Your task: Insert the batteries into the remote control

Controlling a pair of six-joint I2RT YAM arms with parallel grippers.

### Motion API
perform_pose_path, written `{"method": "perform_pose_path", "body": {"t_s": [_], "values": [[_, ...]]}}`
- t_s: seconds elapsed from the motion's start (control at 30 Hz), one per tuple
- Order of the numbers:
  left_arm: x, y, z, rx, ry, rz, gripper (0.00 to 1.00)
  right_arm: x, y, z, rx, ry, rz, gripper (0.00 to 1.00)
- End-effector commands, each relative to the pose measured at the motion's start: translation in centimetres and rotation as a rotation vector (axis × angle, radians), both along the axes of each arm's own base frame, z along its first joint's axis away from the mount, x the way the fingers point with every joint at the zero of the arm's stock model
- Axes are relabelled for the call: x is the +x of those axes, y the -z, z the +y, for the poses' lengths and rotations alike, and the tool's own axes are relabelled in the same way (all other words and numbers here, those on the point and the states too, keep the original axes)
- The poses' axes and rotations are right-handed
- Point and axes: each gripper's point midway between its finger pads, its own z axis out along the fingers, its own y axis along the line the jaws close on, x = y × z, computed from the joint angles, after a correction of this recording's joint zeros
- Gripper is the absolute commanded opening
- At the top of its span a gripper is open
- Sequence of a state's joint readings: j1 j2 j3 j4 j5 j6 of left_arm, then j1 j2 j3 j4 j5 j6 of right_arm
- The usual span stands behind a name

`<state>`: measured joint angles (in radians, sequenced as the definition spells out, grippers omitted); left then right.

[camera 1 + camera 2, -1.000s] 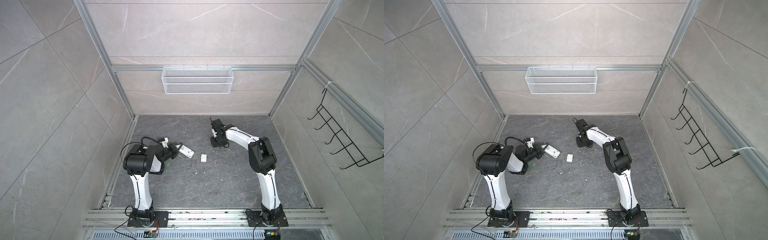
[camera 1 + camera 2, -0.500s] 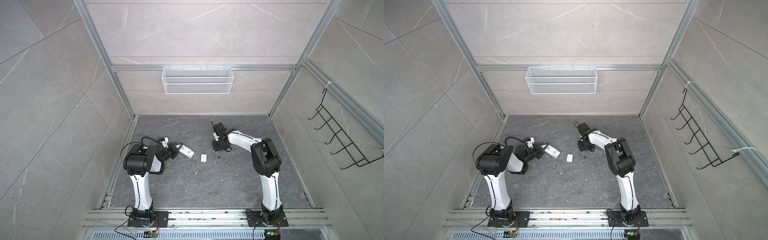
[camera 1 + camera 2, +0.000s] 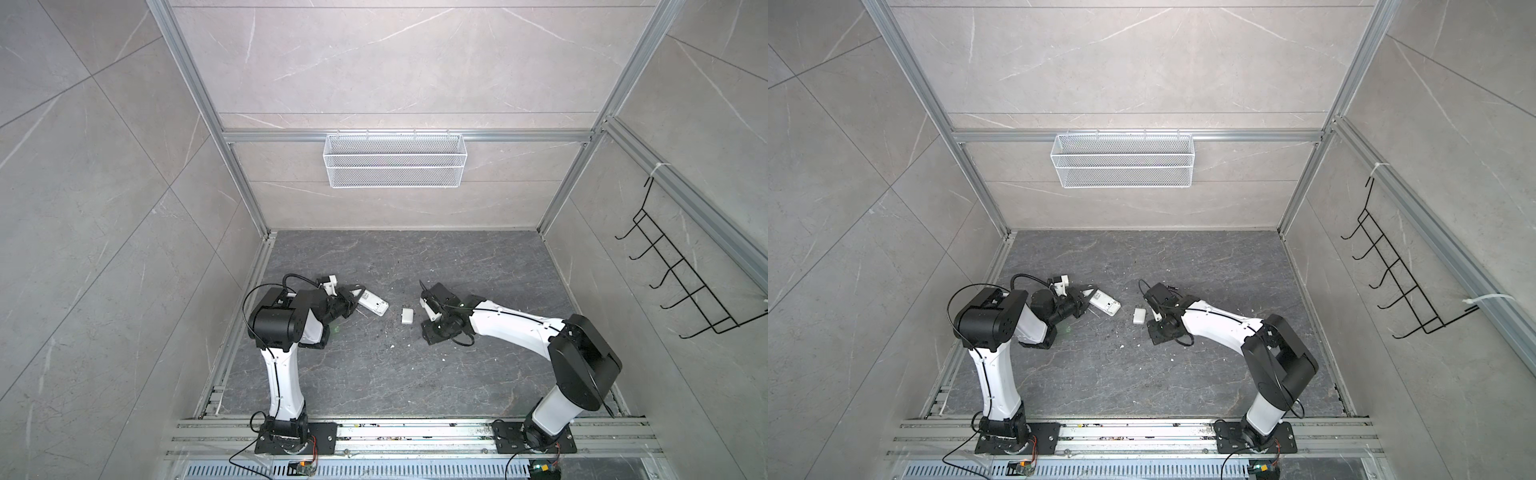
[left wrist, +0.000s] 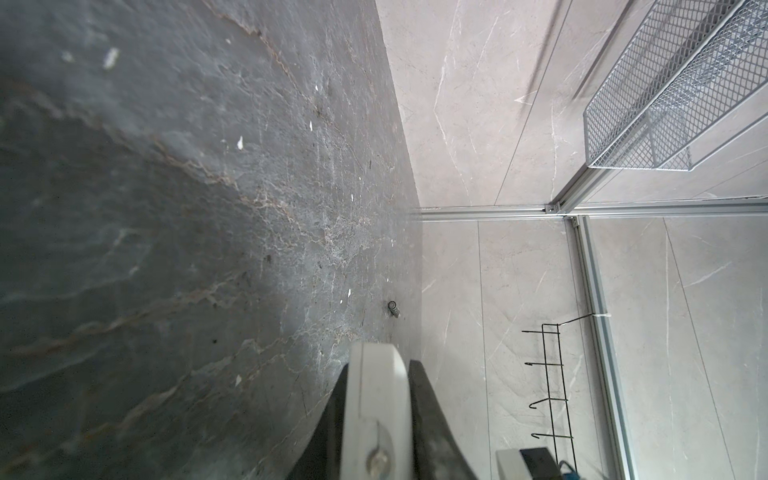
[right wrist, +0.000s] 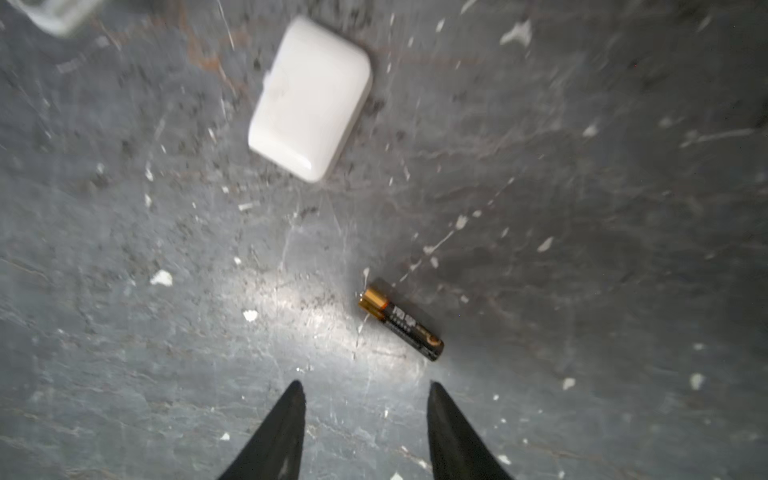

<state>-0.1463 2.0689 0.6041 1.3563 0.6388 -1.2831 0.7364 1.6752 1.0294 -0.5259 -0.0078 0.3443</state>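
1. The left gripper (image 3: 355,297) is clamped on one end of the remote control (image 3: 374,305). The rest of the white handset sticks out past the fingers, low over the dark floor (image 3: 374,374).
2. In the left wrist view, the remote's thin edge (image 4: 374,399) sits squeezed between the two black fingers (image 4: 428,407).
3. The right gripper (image 5: 365,386) hangs just above the floor. Its claw is partly spread and has nothing in it.
4. One battery (image 5: 401,320) lies flat on the floor just beyond the right fingertips and touches neither of them. It is black with a gold end.
5. A small white cover (image 5: 309,99) lies farther out past that battery. In a top view, this cover (image 3: 407,316) sits between the remote and the right gripper.
6. The other battery (image 4: 393,309) rests on the floor well away from the remote, just behind the right gripper.
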Motion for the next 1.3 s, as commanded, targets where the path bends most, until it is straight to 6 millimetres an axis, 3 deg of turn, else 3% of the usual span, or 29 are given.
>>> {"method": "perform_pose_path", "body": {"t_s": [0.0,0.2,0.37,0.7,0.93,1.27], "values": [[0.2,-1.8,-0.5,-0.015,0.027,-0.074,0.01,-0.2,0.6,-1.2,-0.051,0.026,-0.032,0.51],[0.2,-1.8,-0.6,-0.017,0.036,-0.074,0.01,-0.9,2.0,-1.7,-0.136,-0.012,-0.019,0.52],[0.2,-1.6,-0.7,-0.023,0.04,-0.067,0.01,-1.0,2.9,-0.8,-0.13,-0.042,0.001,0.53],[0.4,-1.2,-0.7,-0.029,0.041,-0.051,0.01,-1.7,3.5,-0.3,-0.134,-0.062,-0.006,0.55],[0.4,-1.1,-0.7,-0.028,0.04,-0.049,0.01,2.1,0.4,0.1,-0.084,0.004,-0.09,0.62],[0.4,-1.2,-0.7,-0.03,0.043,-0.05,0.01,9.5,0.2,0.6,0.017,0.054,-0.025,0.62]]}}
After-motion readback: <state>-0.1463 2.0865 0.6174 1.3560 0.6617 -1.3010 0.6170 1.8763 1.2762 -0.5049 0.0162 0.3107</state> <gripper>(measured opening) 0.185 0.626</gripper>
